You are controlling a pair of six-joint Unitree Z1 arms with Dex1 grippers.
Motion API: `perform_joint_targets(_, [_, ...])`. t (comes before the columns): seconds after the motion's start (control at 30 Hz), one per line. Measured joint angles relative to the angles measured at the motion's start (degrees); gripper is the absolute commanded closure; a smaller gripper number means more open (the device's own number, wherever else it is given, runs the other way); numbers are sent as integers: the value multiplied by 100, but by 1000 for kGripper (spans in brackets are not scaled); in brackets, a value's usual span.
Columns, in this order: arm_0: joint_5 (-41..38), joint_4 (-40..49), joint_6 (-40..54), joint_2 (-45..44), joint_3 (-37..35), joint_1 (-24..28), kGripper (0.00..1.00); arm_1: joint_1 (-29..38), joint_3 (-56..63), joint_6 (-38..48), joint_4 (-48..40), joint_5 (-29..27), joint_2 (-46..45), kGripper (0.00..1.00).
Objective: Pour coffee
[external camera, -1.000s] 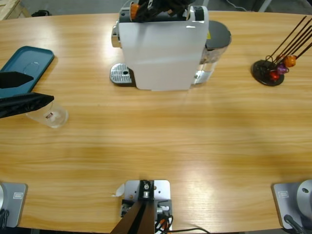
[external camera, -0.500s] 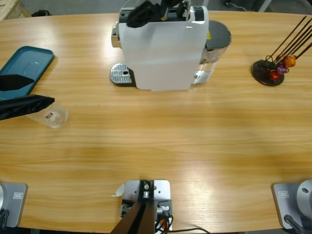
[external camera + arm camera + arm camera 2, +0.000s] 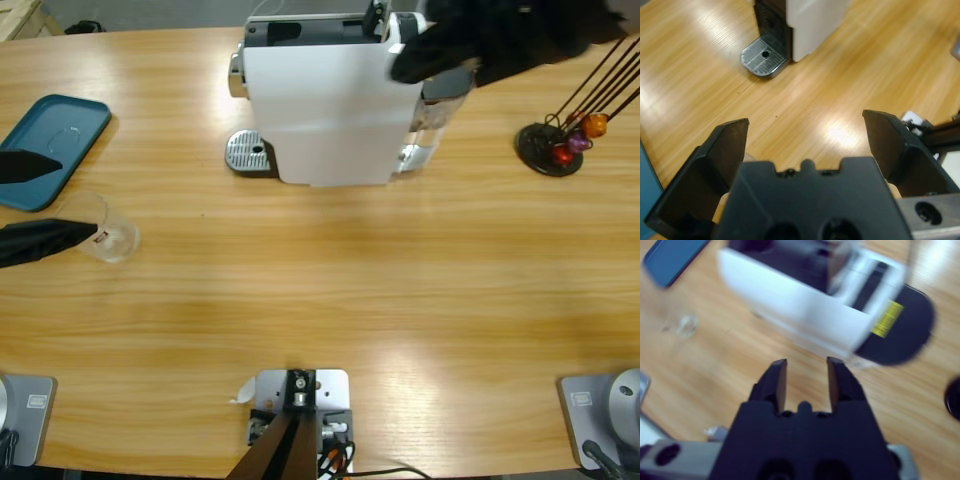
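The wooden counter (image 3: pixel 330 290) carries a white coffee machine (image 3: pixel 330 105) at the far middle, its metal drip tray (image 3: pixel 248 153) jutting toward the left and a dark water tank (image 3: pixel 445 85) at its right end. A teal tray (image 3: pixel 45 150) lies at the far left edge, and a black capsule stand (image 3: pixel 552 148) with orange and purple capsules sits at the far right.

The clear tumbler (image 3: pixel 103 232) stands upright just in front of the teal tray, mouth upward; whether there is coffee in it cannot be told from these views.

A second ago the right gripper (image 3: pixel 430 65) was over the top of the machine near its left end; it has since swung to the machine's right end, over the water tank. Its fingers (image 3: pixel 777 377) are a narrow gap apart, holding nothing.

The left gripper (image 3: pixel 45 200) comes in from the left edge. Its fingers (image 3: pixel 725 150) are spread wide; one fingertip lies over the tumbler's rim in the high view, the other is over the teal tray. It has drawn back slightly to the left, uncovering more of the glass. Nothing is gripped.
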Motion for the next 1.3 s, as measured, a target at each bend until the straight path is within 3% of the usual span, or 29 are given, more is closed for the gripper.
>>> perform_joint_targets(0.1, [-82, 37, 156, -219, -42, -2, 0, -238, 258, 357, -196, -841, -336, 1000])
perform_joint_targets(0.17, [-115, 66, 193, -334, -41, -4, 0, -600, 313, 631, -553, -1098, -512, 1000])
perform_joint_targets(0.33, [-160, 126, 198, -461, -41, -5, 4, -1042, 395, 1206, -2306, -1158, -507, 1000])
perform_joint_targets(0.43, [-182, 131, 198, -474, -39, -5, 4, -1051, 390, 1509, -2720, -999, -226, 1000])
perform_joint_targets(1.0, [-39, 137, 198, -487, -18, 26, 18, -133, 104, 2239, -2834, -926, 430, 1000])
perform_joint_targets(1.3, [-33, 137, 198, -632, -18, 34, 18, 105, -716, 2235, -2834, -926, 1078, 1000])
